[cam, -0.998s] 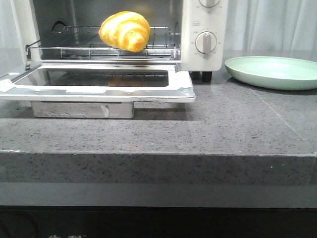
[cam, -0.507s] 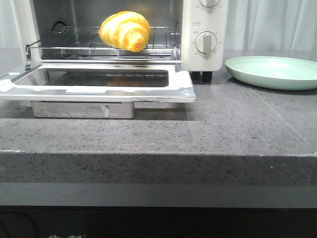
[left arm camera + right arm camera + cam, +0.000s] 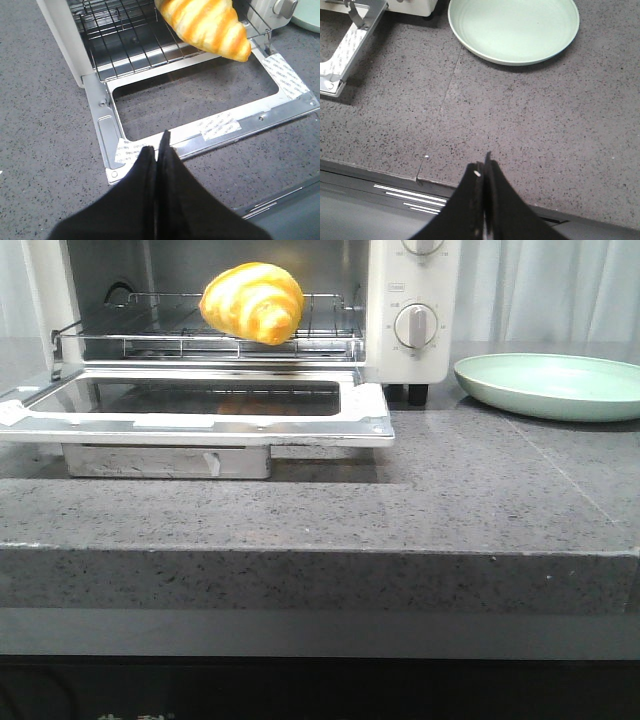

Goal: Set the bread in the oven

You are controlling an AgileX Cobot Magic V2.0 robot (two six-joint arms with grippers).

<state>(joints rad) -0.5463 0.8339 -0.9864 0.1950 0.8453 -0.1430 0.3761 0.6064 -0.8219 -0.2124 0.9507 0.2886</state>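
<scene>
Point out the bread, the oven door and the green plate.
bread [image 3: 252,302], front view, middle of its striped top.
oven door [image 3: 372,423], front view, right corner of the open metal frame.
green plate [image 3: 514,25], right wrist view, bare centre.
</scene>
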